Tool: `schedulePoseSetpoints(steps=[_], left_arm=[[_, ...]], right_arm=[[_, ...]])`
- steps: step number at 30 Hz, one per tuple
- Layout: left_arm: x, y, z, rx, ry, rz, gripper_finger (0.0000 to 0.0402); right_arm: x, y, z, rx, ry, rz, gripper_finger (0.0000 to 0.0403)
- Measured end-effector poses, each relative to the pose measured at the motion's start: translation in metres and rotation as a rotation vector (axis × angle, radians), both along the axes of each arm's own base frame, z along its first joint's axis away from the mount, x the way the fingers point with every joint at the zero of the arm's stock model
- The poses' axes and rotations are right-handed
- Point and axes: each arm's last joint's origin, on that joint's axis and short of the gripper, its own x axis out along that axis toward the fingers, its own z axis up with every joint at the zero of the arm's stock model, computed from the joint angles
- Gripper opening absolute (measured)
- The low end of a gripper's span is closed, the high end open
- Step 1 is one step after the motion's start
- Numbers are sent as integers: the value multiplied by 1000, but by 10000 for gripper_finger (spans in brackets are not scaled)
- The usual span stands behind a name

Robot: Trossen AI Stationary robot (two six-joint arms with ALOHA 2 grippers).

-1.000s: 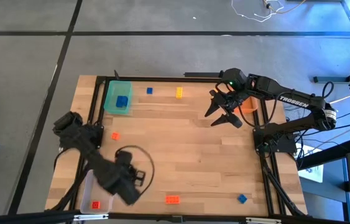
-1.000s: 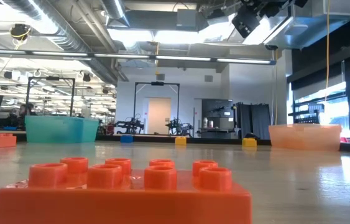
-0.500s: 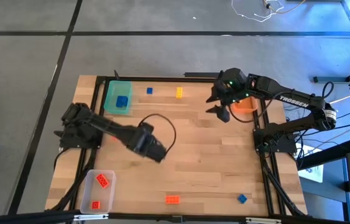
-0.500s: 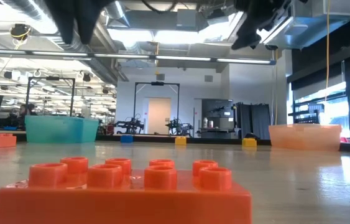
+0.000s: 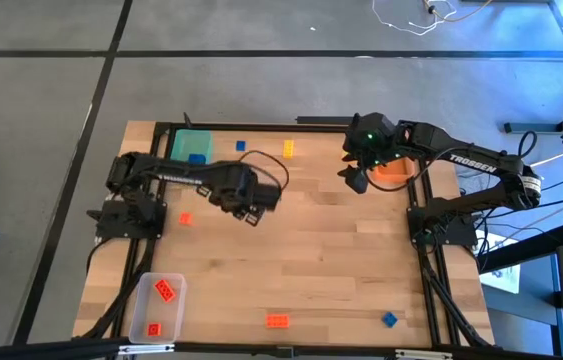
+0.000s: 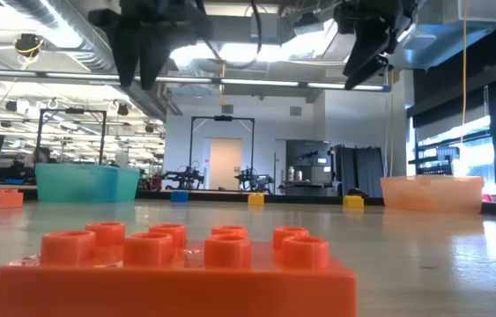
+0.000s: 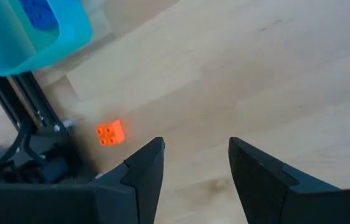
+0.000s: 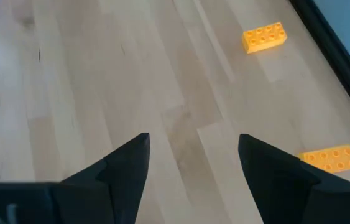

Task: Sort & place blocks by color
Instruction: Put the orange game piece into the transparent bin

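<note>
My left gripper [image 5: 257, 203] [image 7: 195, 163] hangs open above the table's left-middle, past the small red-orange block [image 7: 110, 132] [image 5: 185, 218] lying by the left rail. My right gripper [image 5: 355, 178] [image 8: 193, 163] is open too, high over the far right, beside the orange tray [image 5: 397, 170]. Two yellow blocks [image 8: 264, 37] [image 8: 328, 157] lie on the wood ahead of it. The green tray [image 5: 189, 158] holds a blue block [image 5: 196, 161]. The clear tray [image 5: 155, 306] holds two red-orange blocks. Loose blocks: two blue [image 5: 240, 146], two yellow [image 5: 288, 149], two red-orange [image 5: 277, 321].
A black frame rail runs along the table's left, far and right edges [image 5: 151, 180]. The low view sits right behind the near red-orange block [image 6: 177, 264], with both grippers [image 6: 146, 62] [image 6: 366, 48] high above the table. Bare wood fills the middle.
My left arm has swung from over the clear tray at the near left corner up toward the far side and the table's middle. A second red-orange block now shows in the clear tray. My right gripper has turned and moved down and toward the table's far edge.
</note>
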Motion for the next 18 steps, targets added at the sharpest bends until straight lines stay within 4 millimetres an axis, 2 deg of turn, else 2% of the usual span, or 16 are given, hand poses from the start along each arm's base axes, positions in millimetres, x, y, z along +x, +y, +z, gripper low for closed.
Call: schedulePoseSetpoints(steps=[6,12,18], left_arm=[[-7,34,-22,-86,94,113,171],[-27,49,-51,-172,226,147,163],[-67,56,-47,-206,146,195,155]], right_arm=[[-1,0,0,2,8,1,245],[-1,0,0,-45,17,61,245],[0,0,0,-47,13,63,245]])
